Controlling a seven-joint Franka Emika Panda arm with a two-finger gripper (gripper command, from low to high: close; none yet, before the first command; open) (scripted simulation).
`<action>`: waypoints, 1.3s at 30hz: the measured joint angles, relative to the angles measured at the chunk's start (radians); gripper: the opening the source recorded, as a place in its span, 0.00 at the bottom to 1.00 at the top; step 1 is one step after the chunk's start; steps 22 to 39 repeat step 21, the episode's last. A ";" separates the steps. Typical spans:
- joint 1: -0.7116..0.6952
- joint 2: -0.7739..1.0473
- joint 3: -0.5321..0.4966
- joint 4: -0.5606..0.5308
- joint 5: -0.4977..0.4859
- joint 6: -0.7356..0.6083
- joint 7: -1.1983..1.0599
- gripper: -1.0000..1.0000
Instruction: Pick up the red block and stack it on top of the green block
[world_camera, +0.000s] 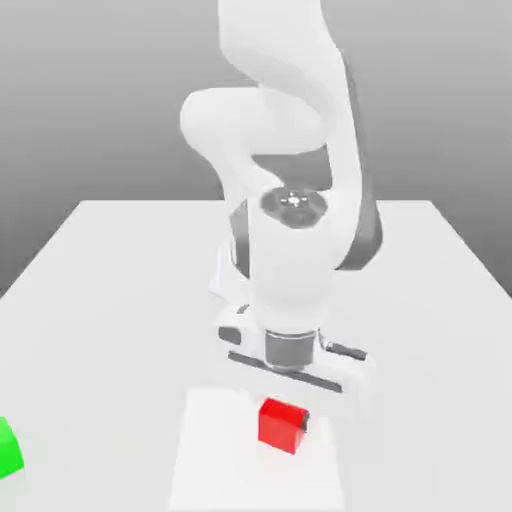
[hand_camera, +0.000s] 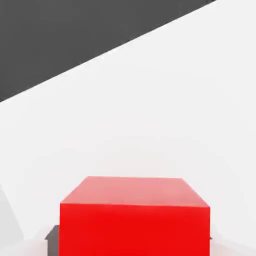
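Hand view: fingers (hand_camera: 53, 244) tight, red blk (hand_camera: 134, 227)

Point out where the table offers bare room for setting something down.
In the exterior view, bare table shows between the green block and the gripper, and from the gripper to the table's edge at that view's right. It is crowded around the red block, with gripper fingers at its sides and the arm above.
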 joint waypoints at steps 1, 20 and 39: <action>-0.007 -0.027 -0.001 0.002 0.013 -0.029 -0.008 0.00; -0.415 0.273 -0.305 0.432 0.197 -0.169 -0.022 1.00; -0.415 0.273 -0.305 0.432 0.196 -0.169 -0.022 1.00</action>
